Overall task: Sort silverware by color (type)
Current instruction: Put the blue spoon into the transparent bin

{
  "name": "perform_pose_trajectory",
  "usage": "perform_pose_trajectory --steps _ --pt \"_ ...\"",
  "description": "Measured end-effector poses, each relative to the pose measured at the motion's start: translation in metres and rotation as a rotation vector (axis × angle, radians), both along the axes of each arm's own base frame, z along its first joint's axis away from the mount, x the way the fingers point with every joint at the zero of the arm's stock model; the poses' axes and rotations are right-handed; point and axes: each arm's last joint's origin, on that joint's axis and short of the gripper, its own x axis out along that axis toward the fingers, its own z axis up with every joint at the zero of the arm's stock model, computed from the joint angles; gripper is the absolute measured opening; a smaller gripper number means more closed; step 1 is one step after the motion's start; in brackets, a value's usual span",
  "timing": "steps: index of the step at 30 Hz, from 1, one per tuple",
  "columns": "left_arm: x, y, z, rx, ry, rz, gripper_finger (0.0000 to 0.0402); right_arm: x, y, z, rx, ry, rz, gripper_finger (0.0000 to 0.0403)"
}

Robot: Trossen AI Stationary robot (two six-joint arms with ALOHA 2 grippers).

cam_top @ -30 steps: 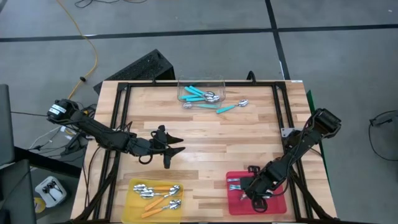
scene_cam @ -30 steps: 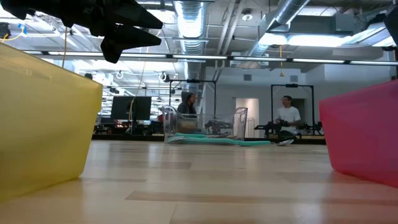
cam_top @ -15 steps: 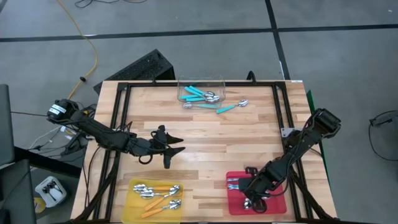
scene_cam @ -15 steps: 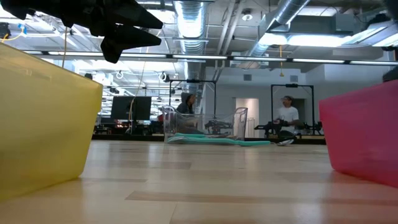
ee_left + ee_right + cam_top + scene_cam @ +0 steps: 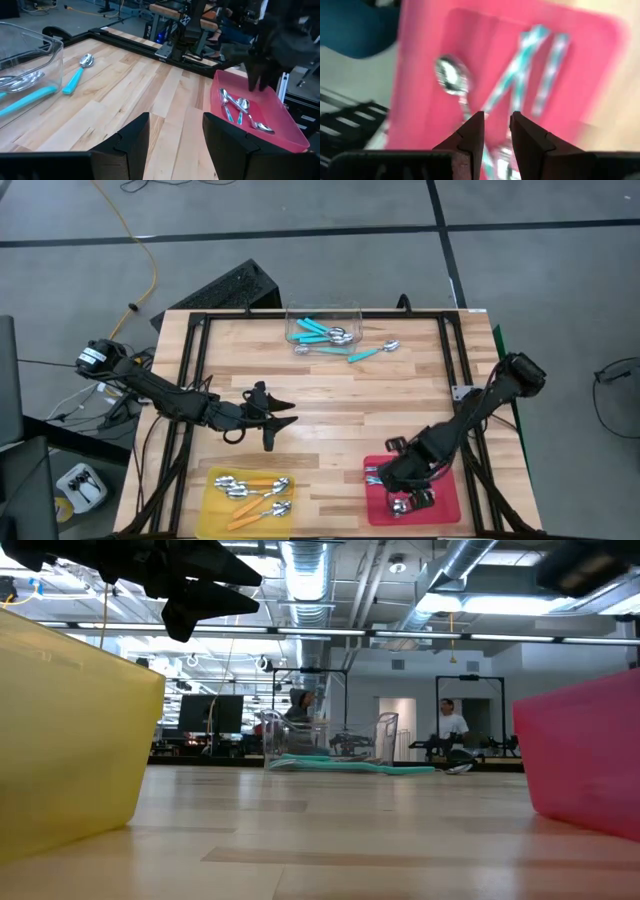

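Silverware sits in three spots. Silver-handled spoons (image 5: 241, 111) lie in the red tray (image 5: 448, 502) at the near right of the table (image 5: 330, 395). Orange-handled spoons (image 5: 252, 490) are piled in the yellow tray (image 5: 211, 510) at near left. Teal-handled spoons (image 5: 322, 332) sit in the clear tub (image 5: 322, 313) at the far edge, and one more teal spoon (image 5: 372, 351) lies loose on the wood just beside the tub.

Right gripper (image 5: 397, 480) hangs over the red tray, above the silver spoons; in its wrist view the fingers (image 5: 471, 135) stand a narrow gap apart with nothing between them, so parted a little and empty. In the left wrist view it shows as a dark shape above the tray's far wall, not touching the spoons.

Left gripper (image 5: 274, 423) hovers over bare wood left of centre, well apart from every tray and the tub. Its fingers (image 5: 132, 140) are partly open, nothing held.

Low view: yellow tray wall on one side, red tray wall on the other, tub and teal handles far across the table. Two people show in the room beyond.
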Motion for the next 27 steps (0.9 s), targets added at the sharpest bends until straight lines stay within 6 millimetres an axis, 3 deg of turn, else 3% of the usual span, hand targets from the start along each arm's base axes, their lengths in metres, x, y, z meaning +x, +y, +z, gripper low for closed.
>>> perform_pose_trajectory --steps 8,16,21,27 --pt "0.000 0.000 -0.001 0.004 0.010 0.001 0.0167 -0.001 -0.056 0.032 -0.248 -0.075 0.062 0.0118" --pt "0.000 0.000 -0.001 0.028 0.015 0.001 0.0167 -0.031 -0.149 0.073 -0.366 -0.304 -0.134 0.0118" --pt "0.000 0.001 -0.001 0.045 0.016 0.015 0.0167 -0.048 -0.199 0.083 -0.445 -0.453 -0.269 0.0118" --pt "-0.001 0.001 -0.001 0.047 0.019 0.017 0.0167 -0.055 -0.251 0.078 -0.568 -0.486 -0.347 0.0118"
